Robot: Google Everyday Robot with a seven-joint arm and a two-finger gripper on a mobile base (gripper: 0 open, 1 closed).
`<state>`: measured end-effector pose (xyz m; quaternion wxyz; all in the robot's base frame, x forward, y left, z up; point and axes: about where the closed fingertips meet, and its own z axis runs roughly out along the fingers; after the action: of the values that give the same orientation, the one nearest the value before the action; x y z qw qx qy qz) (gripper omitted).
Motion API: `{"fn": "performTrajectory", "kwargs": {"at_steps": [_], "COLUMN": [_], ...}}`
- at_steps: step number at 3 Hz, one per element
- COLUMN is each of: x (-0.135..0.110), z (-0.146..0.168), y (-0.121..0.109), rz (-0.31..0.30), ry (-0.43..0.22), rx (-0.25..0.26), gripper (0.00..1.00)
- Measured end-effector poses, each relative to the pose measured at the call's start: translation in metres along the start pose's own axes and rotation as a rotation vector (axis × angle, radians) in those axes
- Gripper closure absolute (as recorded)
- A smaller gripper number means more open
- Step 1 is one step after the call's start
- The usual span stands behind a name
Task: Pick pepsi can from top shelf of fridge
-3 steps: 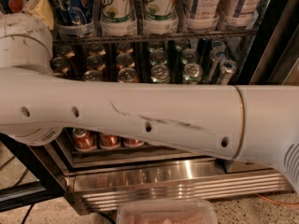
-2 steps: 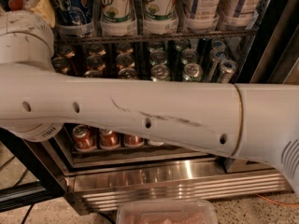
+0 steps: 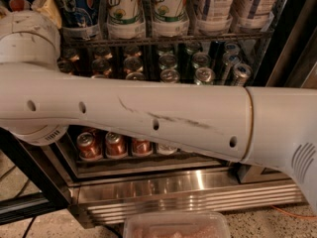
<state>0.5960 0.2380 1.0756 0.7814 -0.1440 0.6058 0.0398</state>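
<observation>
Your robot's white arm [image 3: 148,113] stretches across the fridge [image 3: 188,195] while the pepsi can [image 3: 74,4] stands at the left of the top shelf [image 3: 198,36], beside 7UP bottles [image 3: 123,9]; the gripper is partly in frame at the upper left, part open.

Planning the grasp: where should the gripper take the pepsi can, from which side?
Probably grip the pepsi can mid-body, above the clear front stop, coming straight in from the front: it stands upright, with a 7UP bottle close beside it. The gripper is partly in view at the upper left, beyond the arm.
</observation>
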Motion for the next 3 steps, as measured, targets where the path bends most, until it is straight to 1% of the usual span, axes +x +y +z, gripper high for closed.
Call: {"fn": "performTrajectory", "kwargs": {"at_steps": [1,2,3], "x": [0.0043,0.0042,0.0042], "z": [0.0023,0.0023,0.0023], "y": [-0.0008,-0.0009,-0.0009], "rz": [0.000,0.000,0.000], "ry": [0.012,0.012,0.012], "rx": [0.002,0.002,0.002], "gripper": [0.38,0.50,0.73]}}
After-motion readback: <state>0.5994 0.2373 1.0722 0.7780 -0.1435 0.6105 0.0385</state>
